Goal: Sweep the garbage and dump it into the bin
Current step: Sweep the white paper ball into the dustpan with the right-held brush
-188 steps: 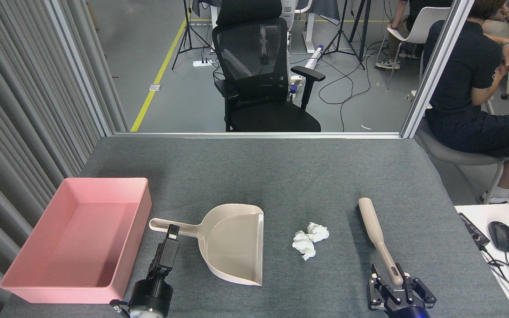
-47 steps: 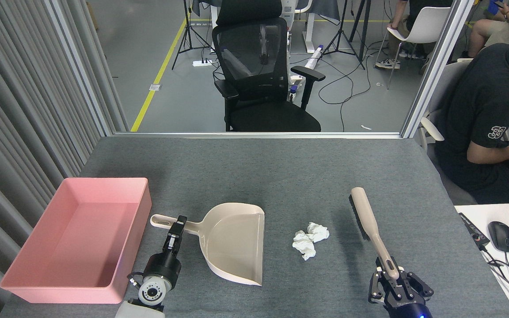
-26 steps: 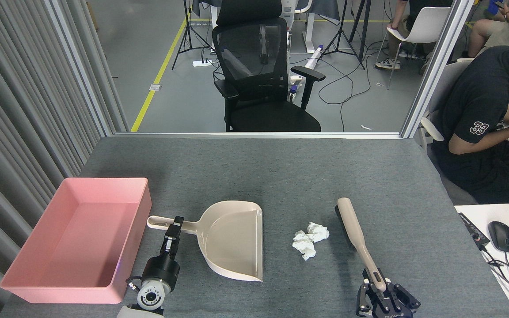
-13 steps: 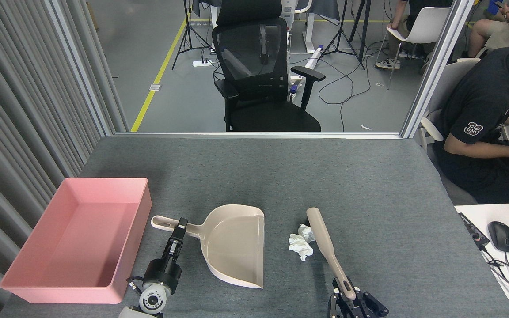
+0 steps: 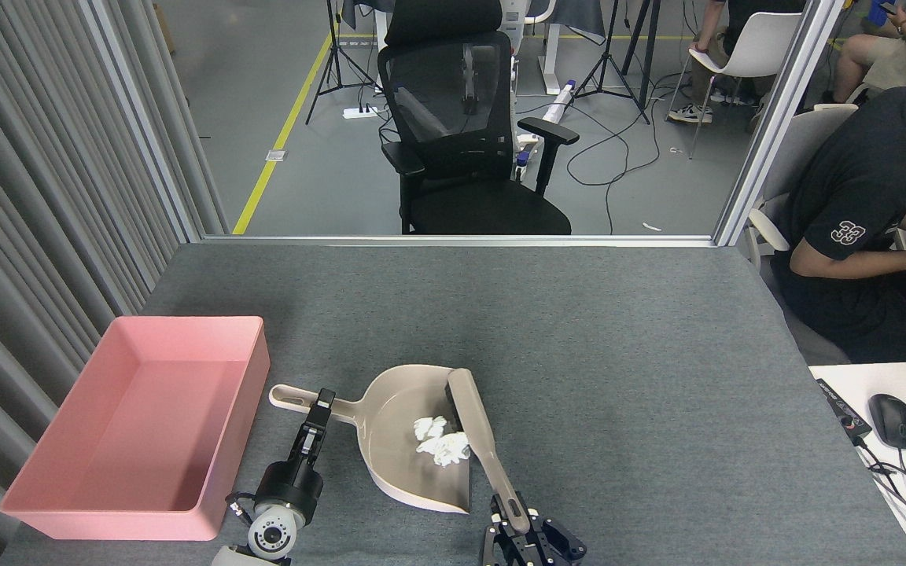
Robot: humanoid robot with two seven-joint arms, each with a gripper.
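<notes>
You're at a grey felt-covered table (image 5: 563, 314), a black mesh office chair (image 5: 461, 134) beyond. Half a second ago the crumpled white tissue wads (image 5: 439, 440) lay on felt; now they're inside the beige plastic dustpan (image 5: 414, 464), well apart from the shallow pink plastic bin (image 5: 138, 424). Your right gripper (image 5: 528, 542) clamps the beige brush (image 5: 478, 440); your left gripper (image 5: 319, 407) pinches the dustpan's handle.

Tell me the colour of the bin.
Plain pink, no pattern; the bin shows best in the head view.
</notes>
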